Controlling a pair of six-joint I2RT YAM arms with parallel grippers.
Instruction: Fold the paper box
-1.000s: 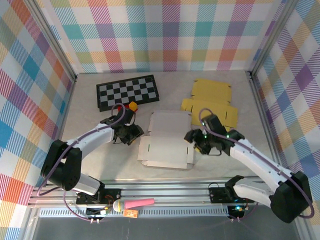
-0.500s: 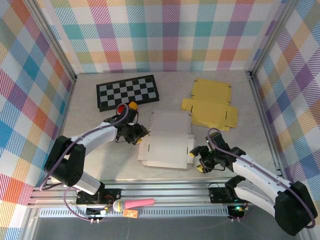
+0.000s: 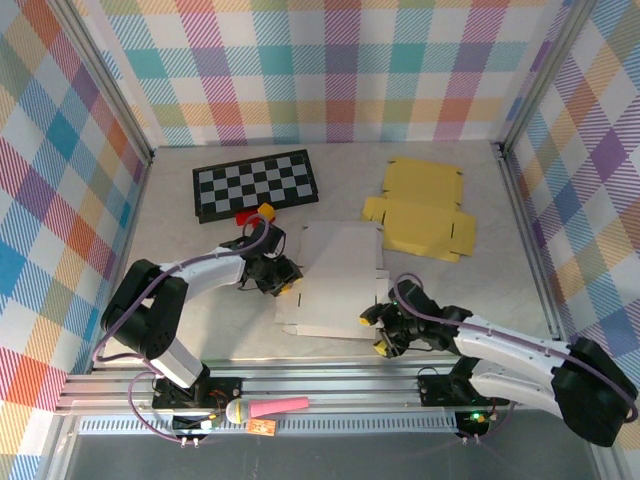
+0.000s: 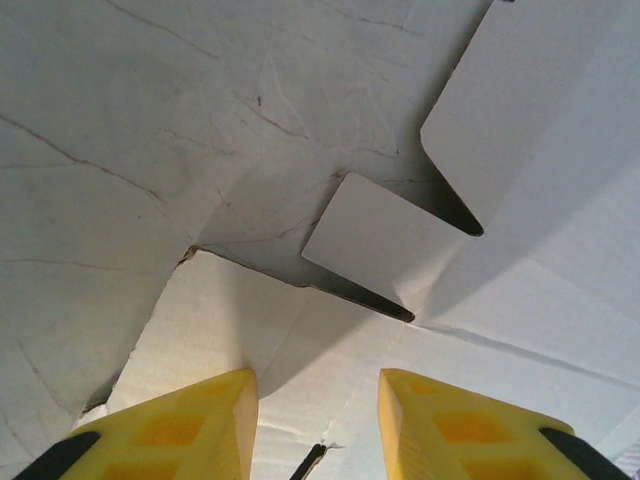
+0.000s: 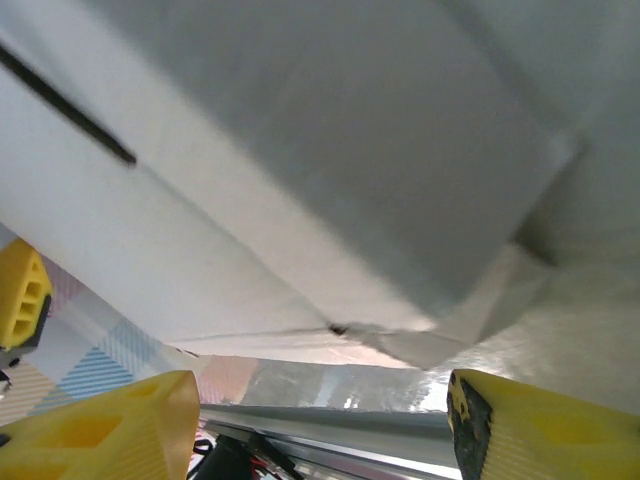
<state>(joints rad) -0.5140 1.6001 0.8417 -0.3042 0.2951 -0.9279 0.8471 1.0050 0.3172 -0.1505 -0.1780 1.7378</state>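
Pale marbled tabletop (image 3: 500,260), ringed by pastel plaid walls (image 3: 340,70). The left pincer (image 3: 283,283), jaws narrowly apart, sits over the left edge flaps of the flat white paper box (image 3: 335,280), which spreads to its right. The right pincer (image 3: 376,333), jaws wide, faces the box's near right corner just ahead of it.

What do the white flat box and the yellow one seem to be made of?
White box blank: thin paperboard, matte; cut flaps and creased fold lines show. Yellow box blank: probably the same card, matte, with cut tabs.
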